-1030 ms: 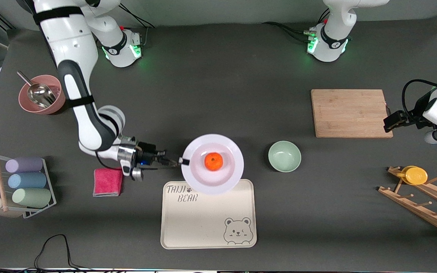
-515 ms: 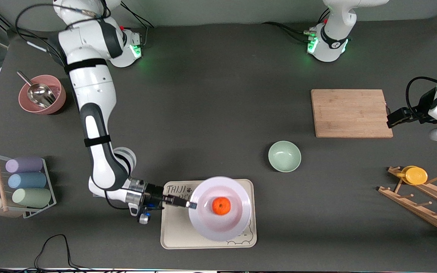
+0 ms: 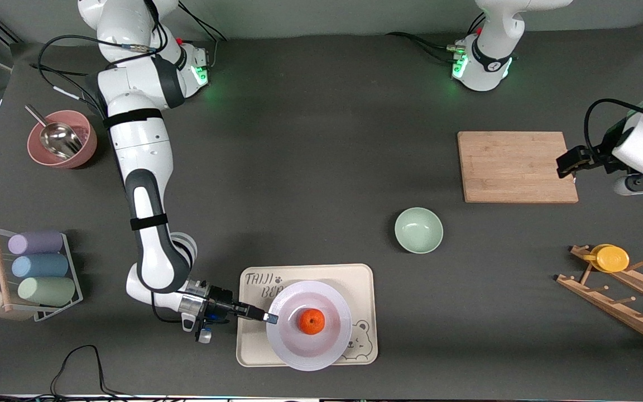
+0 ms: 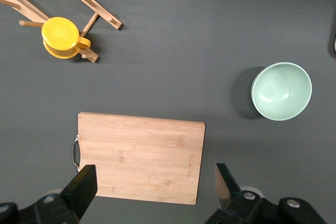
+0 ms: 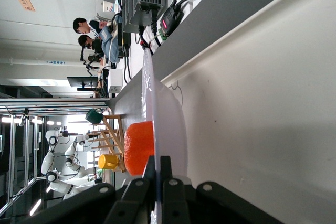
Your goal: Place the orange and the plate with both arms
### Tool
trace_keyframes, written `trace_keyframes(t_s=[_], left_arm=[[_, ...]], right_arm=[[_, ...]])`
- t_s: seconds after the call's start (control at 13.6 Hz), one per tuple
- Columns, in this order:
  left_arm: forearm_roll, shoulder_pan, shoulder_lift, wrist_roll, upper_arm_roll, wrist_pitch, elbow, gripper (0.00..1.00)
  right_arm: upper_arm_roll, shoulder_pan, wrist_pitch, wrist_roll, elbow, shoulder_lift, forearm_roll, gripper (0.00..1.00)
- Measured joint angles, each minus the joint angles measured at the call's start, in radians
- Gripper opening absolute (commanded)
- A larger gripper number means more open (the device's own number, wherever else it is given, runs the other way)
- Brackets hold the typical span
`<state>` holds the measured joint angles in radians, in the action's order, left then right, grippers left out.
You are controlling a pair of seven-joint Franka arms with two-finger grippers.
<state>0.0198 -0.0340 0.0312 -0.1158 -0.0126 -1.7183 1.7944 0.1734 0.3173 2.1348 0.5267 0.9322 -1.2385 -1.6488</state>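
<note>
The white plate (image 3: 327, 346) is over the cream bear tray (image 3: 355, 273), with the small orange (image 3: 311, 321) in its centre. My right gripper (image 3: 268, 318) is shut on the plate's rim at the side toward the right arm's end. In the right wrist view the plate (image 5: 170, 124) shows edge-on between the fingers, with the orange (image 5: 139, 148) beside it and the tray (image 5: 262, 119) close under it. I cannot tell whether the plate touches the tray. My left gripper (image 3: 564, 163) is open and empty over the edge of the wooden cutting board (image 3: 514, 166); it shows in the left wrist view (image 4: 155, 187).
A pale green bowl (image 3: 418, 230) sits between tray and board. A pink cloth is hidden by the right arm. A pink bowl with a scoop (image 3: 62, 139), a rack of rolls (image 3: 34, 273), and a wooden rack with a yellow mug (image 3: 610, 258) stand at the table's ends.
My right gripper lowered the plate with the orange farther from the front camera, from higher in the air down over the tray. My left gripper shifted slightly over the board's edge.
</note>
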Motion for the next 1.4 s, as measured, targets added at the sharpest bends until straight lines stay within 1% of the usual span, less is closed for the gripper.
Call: trace_keyframes(t_s=[0.07,0.22,0.29,0.44,0.52,0.74,0.96,1.18,1.4], left_arm=[[0.000,-0.003,0.000,0.000,-0.005,0.005,0.003,1.00],[0.000,-0.006,0.000,0.000,-0.015,0.025,0.003,1.00],[0.000,-0.008,0.000,0.000,-0.016,0.032,0.003,1.00],[0.000,-0.015,0.000,0.000,-0.018,0.044,0.003,1.00],[0.000,-0.018,0.000,0.000,-0.019,0.049,0.003,1.00],[0.000,-0.019,0.000,-0.001,-0.018,0.064,0.003,1.00],[0.001,-0.012,0.002,-0.009,-0.028,0.089,0.003,1.00],[0.004,0.023,0.011,-0.041,-0.088,0.117,0.002,1.00],[0.004,0.018,0.016,-0.045,-0.086,0.148,-0.013,1.00]], right_arm=[[0.000,0.001,0.000,0.000,-0.002,-0.004,0.002,0.12],[-0.001,0.005,0.000,0.000,-0.003,-0.013,0.004,0.44],[-0.001,0.007,0.000,0.000,-0.003,-0.017,0.004,0.99],[-0.001,0.011,0.003,0.008,-0.003,-0.022,0.024,1.00],[-0.001,0.012,0.010,0.015,-0.005,-0.022,0.065,1.00],[0.001,0.008,0.032,0.017,-0.038,-0.017,0.269,1.00],[0.002,-0.001,0.019,-0.003,-0.066,0.040,0.475,1.00],[0.005,-0.020,-0.093,-0.065,-0.074,0.148,0.698,1.00],[0.019,-0.062,-0.243,-0.098,-0.075,0.272,0.901,1.00]])
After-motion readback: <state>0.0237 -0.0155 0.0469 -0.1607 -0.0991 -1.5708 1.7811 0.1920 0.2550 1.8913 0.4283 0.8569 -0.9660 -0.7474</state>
